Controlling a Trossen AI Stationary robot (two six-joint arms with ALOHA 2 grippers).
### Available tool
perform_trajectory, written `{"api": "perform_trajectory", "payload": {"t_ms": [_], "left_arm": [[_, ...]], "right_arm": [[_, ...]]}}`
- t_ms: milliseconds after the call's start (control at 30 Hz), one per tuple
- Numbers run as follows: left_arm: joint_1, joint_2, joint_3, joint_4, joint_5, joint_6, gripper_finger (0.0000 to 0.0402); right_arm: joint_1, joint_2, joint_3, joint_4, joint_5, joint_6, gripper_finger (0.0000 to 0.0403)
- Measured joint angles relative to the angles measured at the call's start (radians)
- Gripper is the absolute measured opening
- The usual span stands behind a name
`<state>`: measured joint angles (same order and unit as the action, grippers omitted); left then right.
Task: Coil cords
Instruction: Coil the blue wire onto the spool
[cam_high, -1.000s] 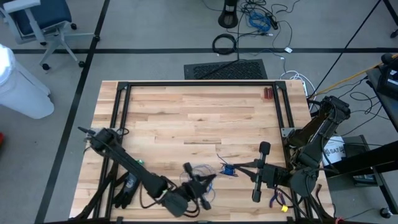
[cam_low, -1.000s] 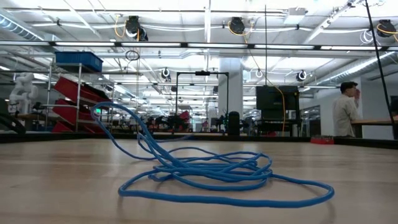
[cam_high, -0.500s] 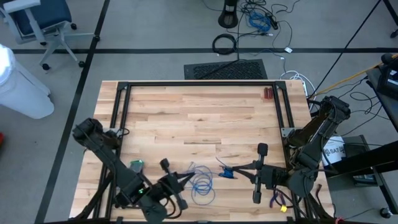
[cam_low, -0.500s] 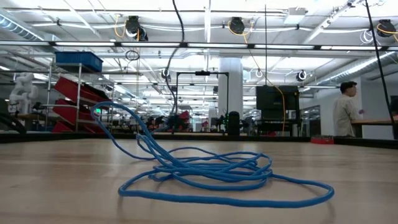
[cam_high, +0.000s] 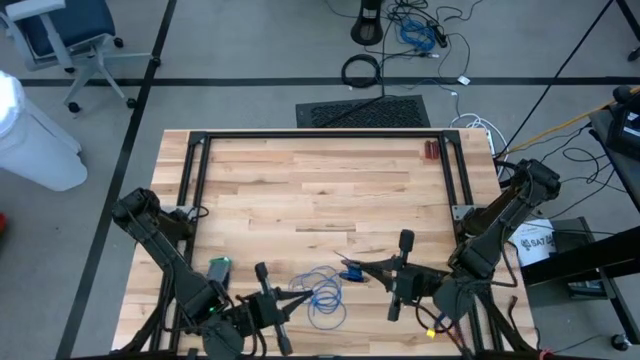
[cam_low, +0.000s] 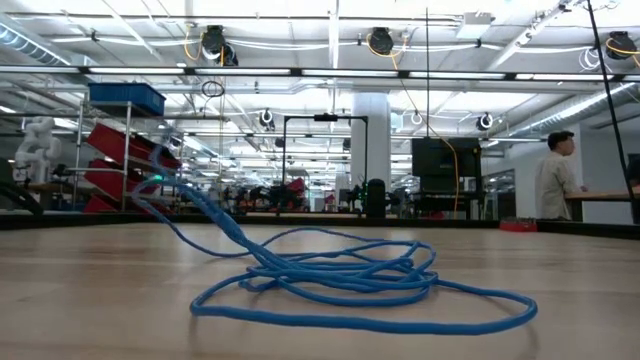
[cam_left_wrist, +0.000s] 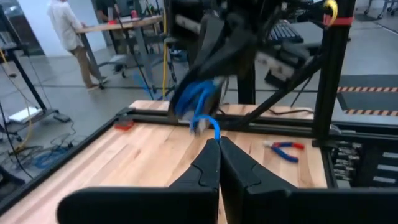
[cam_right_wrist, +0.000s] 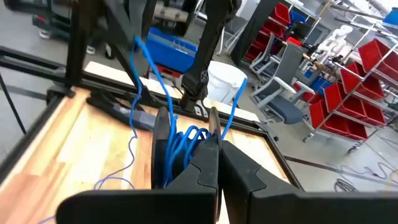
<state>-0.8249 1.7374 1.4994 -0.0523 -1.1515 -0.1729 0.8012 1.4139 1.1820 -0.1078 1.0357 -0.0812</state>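
On the wooden bench (cam_high: 300, 190) the blue cord (cam_high: 325, 297) lies as a loose bundle of loops near the front edge, between the two arms. In the low view the cord (cam_low: 340, 275) spreads flat in overlapping rings, with one strand rising off the wood toward the upper left of that picture. The left gripper (cam_high: 300, 296) is raised well above the front of the bench, just left of the loops; its fingers (cam_left_wrist: 208, 168) are pressed together, and a blue strand of cord comes out right at their tips, so they appear pinched on the cord end. The right gripper (cam_high: 352, 268) reaches in from the right side and stands just beside the upper right of the bundle; its fingers (cam_right_wrist: 208, 163) are likewise closed tight, with a bunch of blue loops gathered at their tips and strands running up and away from them, so it appears to clamp the black spool that the cord is wound on. A pair of red-handled pliers (cam_left_wrist: 281, 148) lies on the bench close to the black frame rail (cam_left_wrist: 261, 121) in the left wrist view. Beyond the bench, in the low view, a person (cam_low: 555, 180) stands at a far table on the right.
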Motion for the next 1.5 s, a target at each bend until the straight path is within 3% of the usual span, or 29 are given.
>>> {"api": "perform_trajectory", "payload": {"t_ms": [133, 267, 733, 1267, 1500], "left_arm": [[0.013, 0.0, 0.0, 0.077, 0.005, 0.067, 0.0001], [0.047, 0.0, 0.0, 0.186, 0.105, 0.132, 0.0001], [0.169, 0.038, 0.0, 0.212, 0.288, 0.077, 0.0001], [0.213, 0.109, 0.0, 0.25, 0.31, 0.048, 0.0001], [0.216, 0.109, 0.0, 0.252, 0.373, 0.048, 0.0004]], "right_arm": [[-0.024, 0.028, 0.0, 0.027, -0.02, -0.017, 0.0], [-0.054, 0.045, 0.0, 0.031, -0.019, -0.002, 0.0], [-0.108, 0.088, 0.0, 0.136, -0.015, 0.05, 0.0], [-0.119, 0.091, 0.0, 0.214, 0.01, 0.094, 0.0], [-0.118, 0.091, 0.0, 0.212, 0.011, 0.096, 0.0]]}}
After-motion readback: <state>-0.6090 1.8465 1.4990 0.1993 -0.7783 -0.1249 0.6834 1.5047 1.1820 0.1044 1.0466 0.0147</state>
